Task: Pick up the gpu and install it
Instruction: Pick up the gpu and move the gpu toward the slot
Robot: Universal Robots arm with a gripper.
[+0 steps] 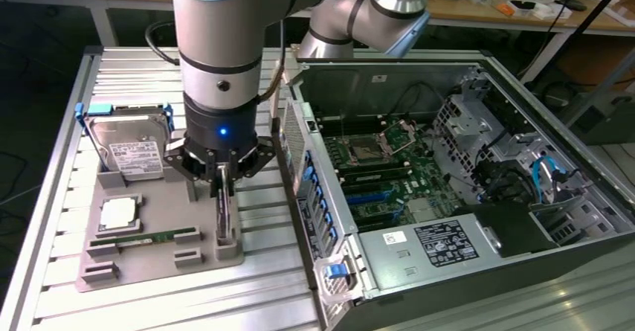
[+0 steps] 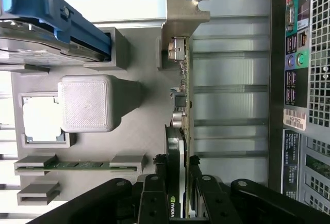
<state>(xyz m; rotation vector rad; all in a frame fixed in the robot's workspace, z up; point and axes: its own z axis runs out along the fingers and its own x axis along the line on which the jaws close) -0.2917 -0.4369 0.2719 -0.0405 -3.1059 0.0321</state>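
Gripper (image 1: 222,190): poised over the grey fixture tray (image 1: 149,260), just beside the open computer case (image 1: 456,197). In the wrist view its fingers (image 2: 154,182) sit one on each face of the card, pinching it by the look of it.
Gpu (image 1: 226,216): standing on its long edge in a slot of the fixture tray, on the side nearest the case. Its lower edge appears seated in the slot.
Long axis: level, running along the tray and roughly parallel to the case's side wall.
Facing: the metal bracket (image 2: 181,28) is at the end away from the gripper, towards the hard drive (image 1: 134,152). The flat faces point sideways, one at the case and one at the memory stick (image 1: 149,238).
Hold point: towards the end opposite the bracket, not at the card's middle.
Risk, tilt: with an off-centre pinch, the bracket end could sag and the card pivot between the pads.
Risk, jam: a pull that is not straight up could wedge the thin board against the slot walls or drag the tray.
Risk, slip: the smooth cooler face gives the pads little to bite on.
Risk, strike: the protruding bracket tab could catch the case rim close beside it.
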